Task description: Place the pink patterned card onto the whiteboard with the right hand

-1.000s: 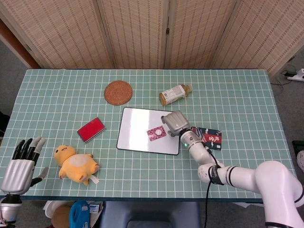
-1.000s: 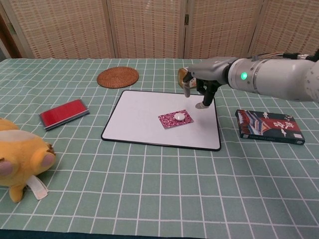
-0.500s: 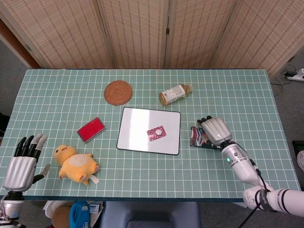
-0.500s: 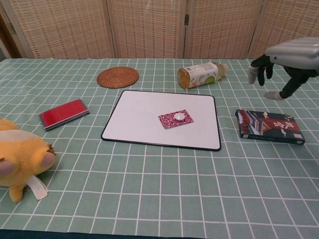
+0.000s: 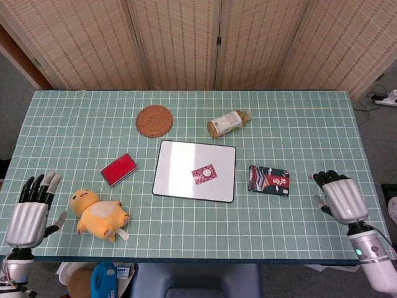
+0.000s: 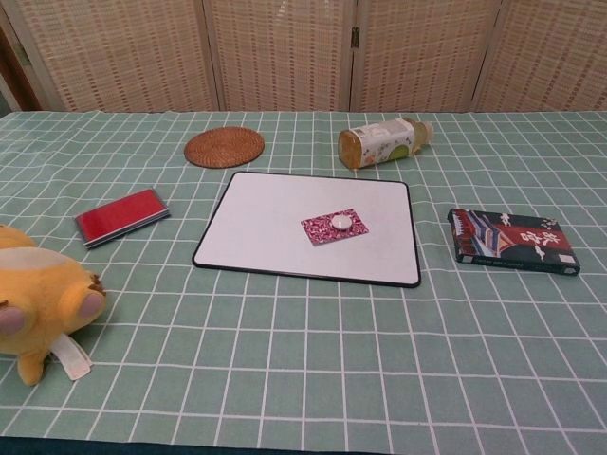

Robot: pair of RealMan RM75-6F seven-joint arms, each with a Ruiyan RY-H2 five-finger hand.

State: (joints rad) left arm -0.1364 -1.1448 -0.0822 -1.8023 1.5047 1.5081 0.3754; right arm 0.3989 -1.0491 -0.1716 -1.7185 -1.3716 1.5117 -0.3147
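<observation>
The pink patterned card (image 5: 204, 174) (image 6: 334, 226) lies flat on the whiteboard (image 5: 180, 161) (image 6: 266, 223), right of its centre, with a small white disc on top of it. My right hand (image 5: 340, 197) hangs over the table's front right edge, far from the card, fingers apart and holding nothing. My left hand (image 5: 31, 209) hovers off the front left corner, open and empty. Neither hand shows in the chest view.
A dark patterned box (image 5: 269, 179) (image 6: 512, 241) lies right of the whiteboard. A tipped bottle (image 5: 228, 122) (image 6: 381, 142) and a cork coaster (image 5: 154, 120) (image 6: 225, 147) sit behind it. A red case (image 5: 119, 169) (image 6: 121, 216) and a yellow plush (image 5: 98, 214) (image 6: 38, 294) are on the left.
My right hand has left the card on the whiteboard and drawn back right and toward the table's front edge, passing out of the chest view. The left hand barely shifted.
</observation>
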